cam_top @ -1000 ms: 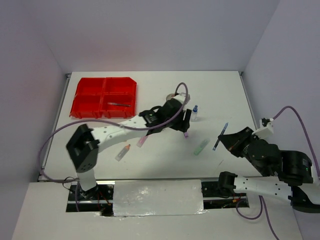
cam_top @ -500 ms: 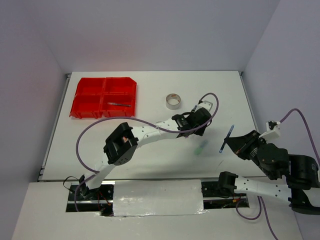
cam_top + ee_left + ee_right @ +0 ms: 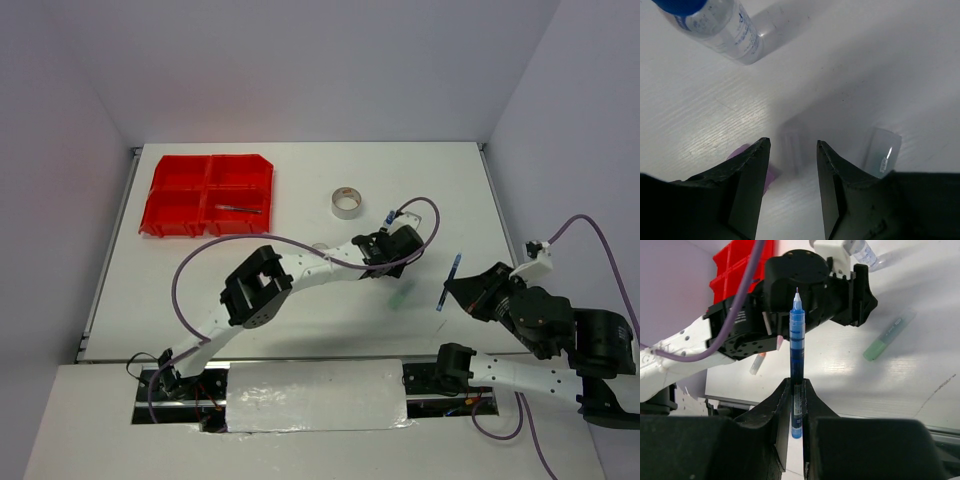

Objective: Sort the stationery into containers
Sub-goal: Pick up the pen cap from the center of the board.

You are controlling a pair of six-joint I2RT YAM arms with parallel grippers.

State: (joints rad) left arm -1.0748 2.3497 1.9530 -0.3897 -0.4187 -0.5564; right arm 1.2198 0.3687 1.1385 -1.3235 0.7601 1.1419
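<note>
Left pincer [image 3: 792, 147] has shifted right toward the bottle [image 3: 722, 27].

Bright diffuse light is flooding the table [image 3: 460, 180]; shadows are falling soft; left gripper [image 3: 793, 145] is showing sharp

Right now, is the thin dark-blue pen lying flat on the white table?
No, the thin dark-blue pen is clamped between the right arm's fingers, its tip sticking out beyond them.
</note>
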